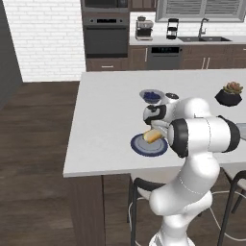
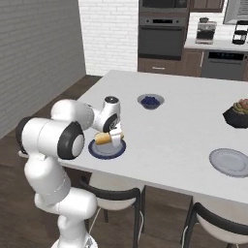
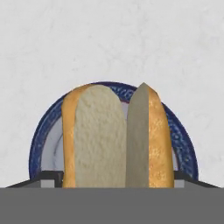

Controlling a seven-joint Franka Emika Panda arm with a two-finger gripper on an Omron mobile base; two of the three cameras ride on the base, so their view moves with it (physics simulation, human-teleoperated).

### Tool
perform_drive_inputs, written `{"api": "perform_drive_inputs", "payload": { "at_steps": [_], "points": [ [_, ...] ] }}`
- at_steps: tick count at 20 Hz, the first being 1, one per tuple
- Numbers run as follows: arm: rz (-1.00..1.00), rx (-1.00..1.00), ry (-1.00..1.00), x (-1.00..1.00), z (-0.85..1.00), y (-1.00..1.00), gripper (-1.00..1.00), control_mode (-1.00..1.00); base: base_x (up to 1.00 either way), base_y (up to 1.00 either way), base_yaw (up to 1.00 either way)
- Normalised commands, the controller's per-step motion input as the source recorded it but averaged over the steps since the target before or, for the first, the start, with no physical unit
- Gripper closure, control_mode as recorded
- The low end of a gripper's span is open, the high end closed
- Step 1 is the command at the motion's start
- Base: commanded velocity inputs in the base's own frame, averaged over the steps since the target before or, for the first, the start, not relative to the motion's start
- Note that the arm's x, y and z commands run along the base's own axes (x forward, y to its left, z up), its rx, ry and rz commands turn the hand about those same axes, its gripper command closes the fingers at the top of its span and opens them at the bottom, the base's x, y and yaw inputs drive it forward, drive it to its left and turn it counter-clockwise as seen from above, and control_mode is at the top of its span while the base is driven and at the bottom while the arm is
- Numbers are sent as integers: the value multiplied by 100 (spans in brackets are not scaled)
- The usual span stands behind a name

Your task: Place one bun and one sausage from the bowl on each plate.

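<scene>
1. Over the blue-rimmed plate (image 2: 107, 149) near the counter's front edge, I have the gripper (image 2: 112, 136) pinching the bun (image 3: 113, 138) across its width, jaws spread wide around it.
2. From the hand view the bun sits centred over the plate, but I cannot tell whether it touches the plate yet or hangs just above it.
3. My worry: if I let go while it hangs above the plate, the split bun could roll or tip toward the rim and off onto the counter (image 1: 110, 120).
4. Second worry: the plate lies near the counter edge, so a nudge from the hand on the way down could shove it outward.
5. Counts: one bun; two plates, with the plain grey plate (image 2: 230, 161) well apart to the right; one small bowl of berries (image 1: 152, 96); one potted plant (image 1: 234, 93). I cannot make out any sausage.
</scene>
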Motion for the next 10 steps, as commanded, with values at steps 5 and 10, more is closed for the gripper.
{"api": "perform_drive_inputs", "payload": {
  "at_steps": [5, 10],
  "points": [
    [0, 0, 0, 9, -22, 3, -100, -100, 0, 0, 0],
    [0, -1, 0, 0, -14, 7, -100, -100, 0, 0, 0]
  ]
}}
